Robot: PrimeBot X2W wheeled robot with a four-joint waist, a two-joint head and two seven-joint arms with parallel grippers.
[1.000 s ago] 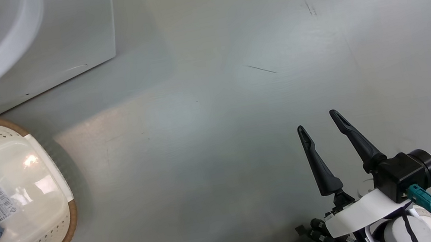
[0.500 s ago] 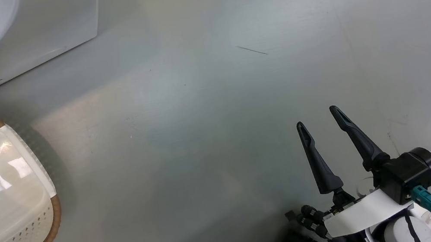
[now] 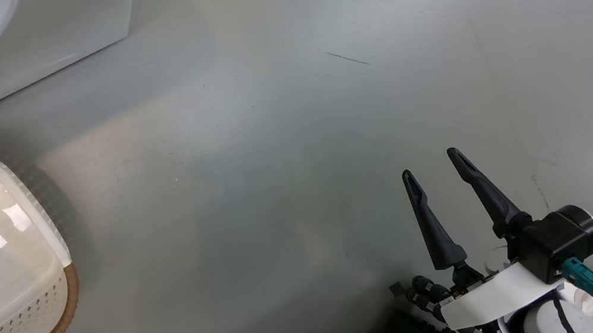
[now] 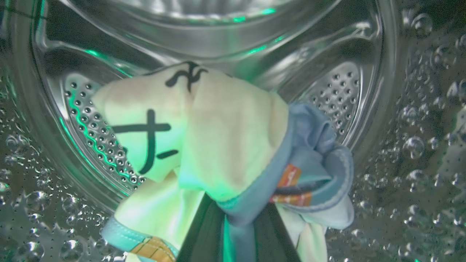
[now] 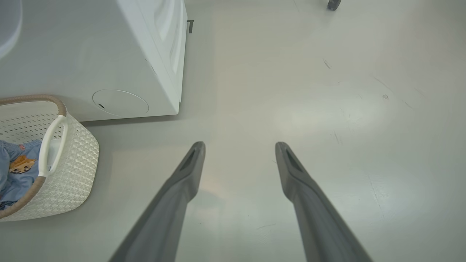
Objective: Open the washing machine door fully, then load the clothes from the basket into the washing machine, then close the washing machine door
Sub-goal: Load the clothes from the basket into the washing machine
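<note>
A garment [image 4: 218, 145] is held inside the washing machine drum [image 4: 327, 91].
It is pinched tight by the left gripper [image 4: 238, 222]. The right gripper [image 3: 429, 162] is spread wide over the floor [image 3: 277, 194], with nothing in it. In the basket [image 5: 72, 153], blue clothes [image 5: 14, 171] are seen.

Smooth pale grey floor [image 3: 282, 151], marked by thin dark scratches [image 3: 348, 58] and a soft patch of reflected light [image 5: 349, 112].

Bright, soft glare on floor [image 3: 267, 135]; greenish, perhaps blurred drum [image 4: 327, 91].
</note>
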